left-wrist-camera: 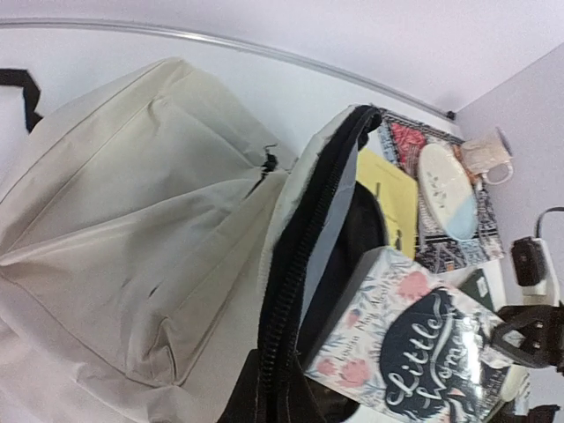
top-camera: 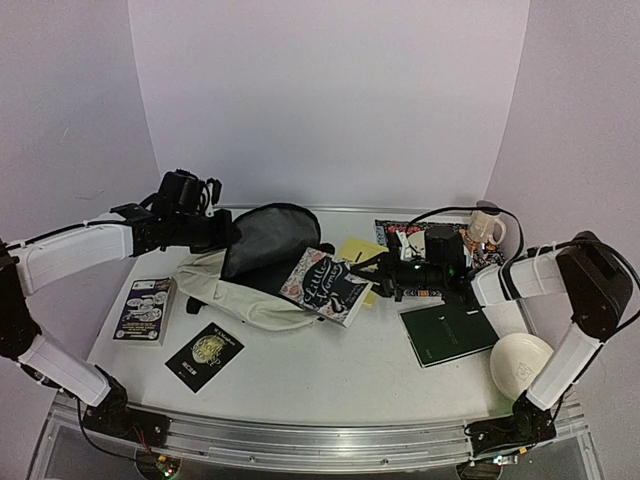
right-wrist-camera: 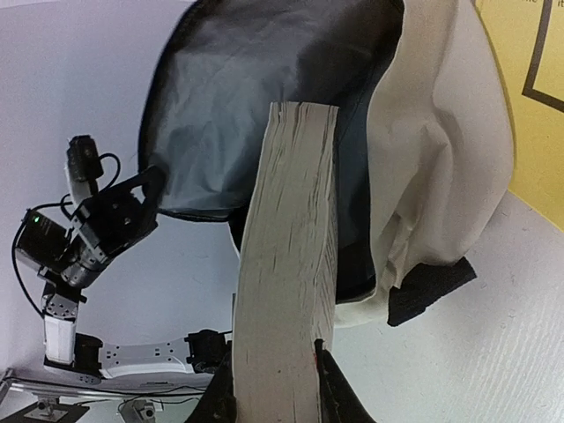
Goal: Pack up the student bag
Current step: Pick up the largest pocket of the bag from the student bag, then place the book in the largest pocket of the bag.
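Item, left of centre on the white worktop (top-camera: pixel 330 375): a large soft cream fabric student bag (top-camera: pixel 232 298) with a black zipper line and dark lining. It lies slumped on its side, mouth turned toward the right and flap raised. Handling, by estimate: light while unfilled, limp and frameless, so it will sag and fold wherever unsupported, and the mouth will tend to fall shut under its own weight. The cloth gives fair purchase and nothing about it looks breakable. The best hold is judged to be the stiffer zippered rim of the opening, or a black strap; the loose panels would only bunch. Left end effector (top-camera: pixel 222 232): jaws closed right down, pinched at the upper edge of the raised flap and apparently propping the mouth open. The pinch point falls inside the left wrist view, so the contact is read from there as well as from the overhead and right wrist views. At the mouth: a thick paperback book with floral cover and dark oval title panel (top-camera: pixel 325 285), tilted, far end at the opening against the cream lip, not yet inside. Right end effector (top-camera: pixel 380 272): jaws part-way open, clamped across the thickness of that book at its near end, page edge facing its camera.
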Controlling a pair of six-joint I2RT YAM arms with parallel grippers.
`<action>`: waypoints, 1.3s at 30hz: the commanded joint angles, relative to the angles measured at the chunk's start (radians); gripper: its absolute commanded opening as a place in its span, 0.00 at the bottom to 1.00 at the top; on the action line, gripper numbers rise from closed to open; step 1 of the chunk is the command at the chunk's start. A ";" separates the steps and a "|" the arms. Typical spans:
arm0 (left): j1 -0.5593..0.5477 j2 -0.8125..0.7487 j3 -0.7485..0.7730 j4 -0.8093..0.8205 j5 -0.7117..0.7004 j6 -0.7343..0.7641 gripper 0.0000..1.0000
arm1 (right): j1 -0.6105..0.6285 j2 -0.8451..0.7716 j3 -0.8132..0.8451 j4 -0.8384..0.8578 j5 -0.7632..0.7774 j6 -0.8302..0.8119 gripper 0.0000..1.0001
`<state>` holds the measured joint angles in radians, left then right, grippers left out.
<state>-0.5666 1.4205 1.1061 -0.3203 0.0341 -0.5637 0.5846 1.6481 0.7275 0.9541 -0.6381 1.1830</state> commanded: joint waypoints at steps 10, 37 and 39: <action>-0.051 -0.148 -0.086 0.339 0.273 -0.041 0.00 | 0.009 0.070 0.111 0.165 -0.016 0.117 0.00; -0.128 -0.189 -0.187 0.578 0.281 0.032 0.00 | 0.107 0.290 0.214 0.360 -0.029 0.269 0.00; -0.128 -0.185 -0.210 0.593 0.306 0.030 0.00 | 0.118 0.313 0.230 0.372 -0.038 0.275 0.00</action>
<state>-0.6873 1.2743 0.9224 0.1265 0.3150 -0.5457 0.6824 1.9403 0.9138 1.1559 -0.6353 1.4367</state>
